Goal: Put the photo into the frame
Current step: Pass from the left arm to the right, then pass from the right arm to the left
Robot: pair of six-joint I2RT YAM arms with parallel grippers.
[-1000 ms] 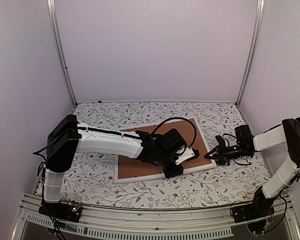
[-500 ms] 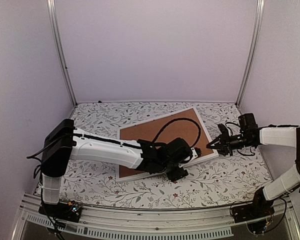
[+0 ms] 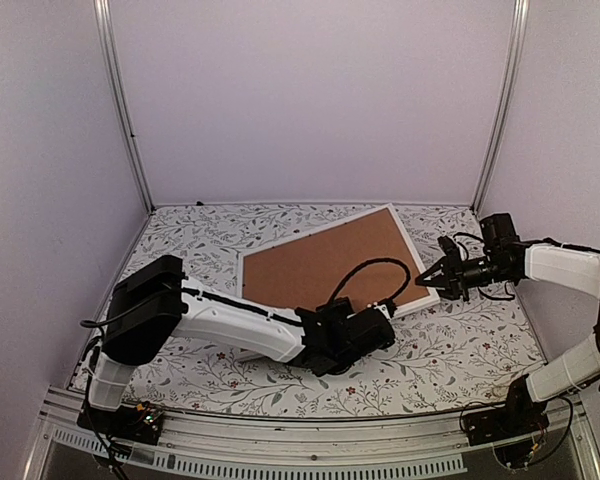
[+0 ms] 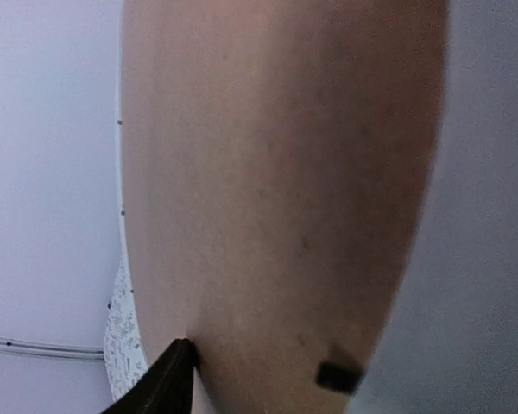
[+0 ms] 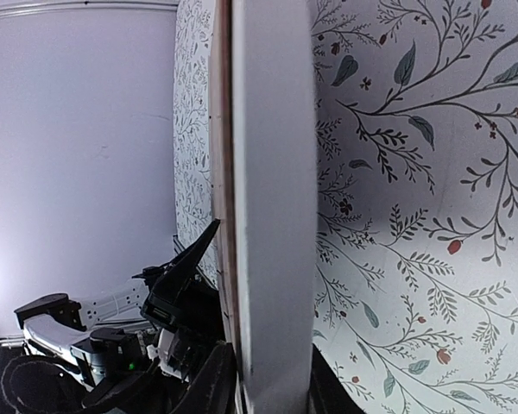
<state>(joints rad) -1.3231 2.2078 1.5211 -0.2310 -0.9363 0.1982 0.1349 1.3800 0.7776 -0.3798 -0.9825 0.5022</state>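
The frame, thin white rim, is held tilted above the table with its brown backing board facing up. The photo is not in view. My right gripper is shut on the frame's right corner. In the right wrist view the white rim stands edge-on between my fingers. My left gripper is at the frame's near edge, partly under it. In the left wrist view the brown board fills the picture and one dark fingertip touches it; the other shows at the board's lower right.
A floral cloth covers the table. Pale walls and metal posts close in the back and sides. The left arm's black cable loops over the backing board. A metal rail runs along the near edge.
The frame has risen and swung toward the back right. My right gripper moved up and back with its corner. My left gripper turned and opened at the board's near edge.
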